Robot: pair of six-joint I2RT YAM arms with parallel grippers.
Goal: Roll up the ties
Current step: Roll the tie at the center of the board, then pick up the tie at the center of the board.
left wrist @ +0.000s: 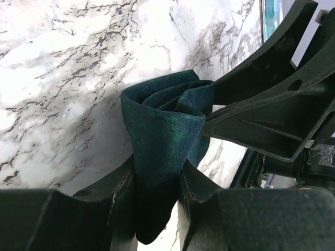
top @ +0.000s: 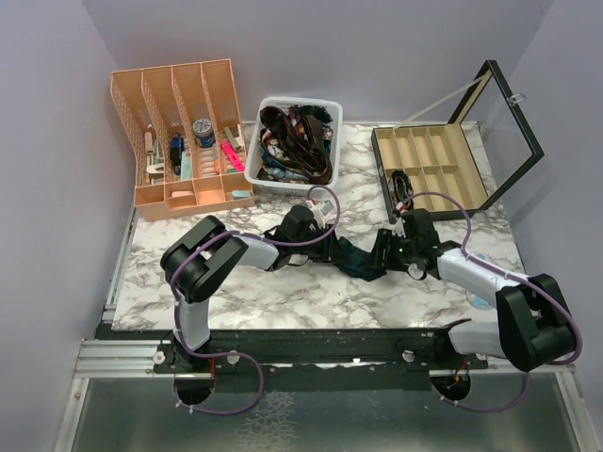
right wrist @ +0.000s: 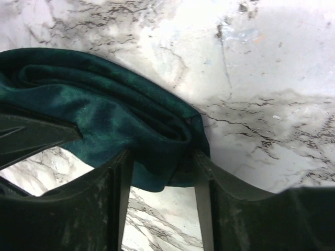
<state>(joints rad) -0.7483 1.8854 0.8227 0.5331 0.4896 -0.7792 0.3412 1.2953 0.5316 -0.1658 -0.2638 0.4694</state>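
Note:
The dark teal-navy tie (top: pixel 356 256) lies bunched in loose folds on the marble table (top: pixel 283 292), between my two grippers. My left gripper (top: pixel 327 248) is shut on one end of the tie; in the left wrist view the cloth (left wrist: pixel 159 130) hangs pinched between the fingers (left wrist: pixel 207 201). My right gripper (top: pixel 383 252) faces it from the right and is open around the other side of the bundle (right wrist: pixel 104 112), cloth touching both fingers (right wrist: pixel 205 180). The right gripper's fingers also show in the left wrist view (left wrist: pixel 272 104).
A white basket (top: pixel 259 165) full of more ties stands at the back middle. An orange desk organizer (top: pixel 184 193) is at the back left. A dark compartment box (top: pixel 435 212) with its glass lid (top: pixel 504 113) raised is at the back right, with dark rolled items inside.

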